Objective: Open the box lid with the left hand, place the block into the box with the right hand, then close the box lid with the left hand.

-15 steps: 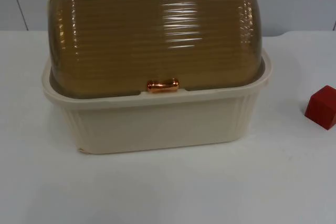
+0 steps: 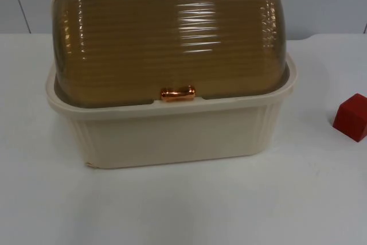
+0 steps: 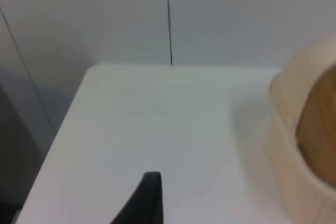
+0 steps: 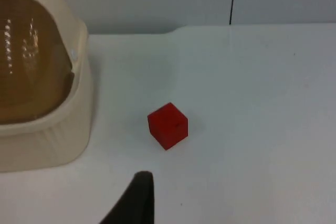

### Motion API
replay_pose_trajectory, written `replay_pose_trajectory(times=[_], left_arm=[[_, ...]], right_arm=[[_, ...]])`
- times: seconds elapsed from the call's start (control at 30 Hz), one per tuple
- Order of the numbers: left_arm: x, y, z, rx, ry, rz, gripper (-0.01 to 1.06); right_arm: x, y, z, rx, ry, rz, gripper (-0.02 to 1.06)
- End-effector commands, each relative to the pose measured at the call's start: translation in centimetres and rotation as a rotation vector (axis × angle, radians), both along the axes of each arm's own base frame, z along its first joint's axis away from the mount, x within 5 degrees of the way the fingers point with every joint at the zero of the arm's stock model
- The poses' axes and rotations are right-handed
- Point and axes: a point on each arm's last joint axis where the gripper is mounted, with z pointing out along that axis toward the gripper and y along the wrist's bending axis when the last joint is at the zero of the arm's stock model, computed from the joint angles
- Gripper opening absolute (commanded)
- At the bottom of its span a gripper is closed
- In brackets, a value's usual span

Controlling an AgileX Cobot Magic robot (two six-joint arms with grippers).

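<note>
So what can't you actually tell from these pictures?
- Inside of the box: the closed ribbed amber lid blurs it, top view.
- Block: cut off by the edge in the top view; whole in the right wrist view.
- Left hand and right hand: one black fingertip each, so open or shut is unknown.
- Box's far side: hidden by itself.

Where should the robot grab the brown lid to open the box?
Probably by the small copper handle at the front bottom edge of the lid, coming from the front. The lid is a smooth ribbed dome, shut on the cream box, and the handle is the only part sticking out.
</note>
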Motion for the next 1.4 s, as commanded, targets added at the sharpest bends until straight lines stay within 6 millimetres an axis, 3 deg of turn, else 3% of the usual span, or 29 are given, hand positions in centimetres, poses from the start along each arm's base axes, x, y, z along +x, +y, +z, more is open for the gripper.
replay_pose_trajectory(times=[0.0,0.17,0.2,0.3,0.33,0.5,0.83,1.37], left_arm=[[1.3,0.0,0.9,-0.005,-0.021,-0.003,1.05],[5.6,-0.4,1.7,-0.028,0.003,-0.028,1.05],[5.6,-0.4,1.7,-0.028,0.003,-0.028,1.05],[7.9,-0.4,1.2,-0.015,0.031,-0.030,1.05],[7.9,-0.4,1.2,-0.015,0.031,-0.030,1.05],[10.7,-0.3,0.1,0.010,0.090,-0.034,1.05],[13.2,-0.4,-0.6,0.031,0.093,-0.050,1.05],[13.6,-0.5,-0.3,0.057,0.047,-0.065,1.05]], right_arm=[[1.0,-0.1,1.3,-0.014,-0.019,-0.009,1.05],[4.8,0.1,2.8,-0.024,0.007,-0.004,1.05],[4.8,0.1,2.8,-0.024,0.007,-0.004,1.05],[8.3,0.2,2.9,-0.040,-0.002,-0.006,1.05],[8.3,0.2,2.9,-0.040,-0.002,-0.006,1.05],[12.0,0.1,2.1,-0.095,0.025,-0.010,1.05],[12.6,0.1,2.1,-0.066,0.007,-0.022,1.05],[12.6,0.1,2.2,-0.061,0.005,-0.029,1.05]])
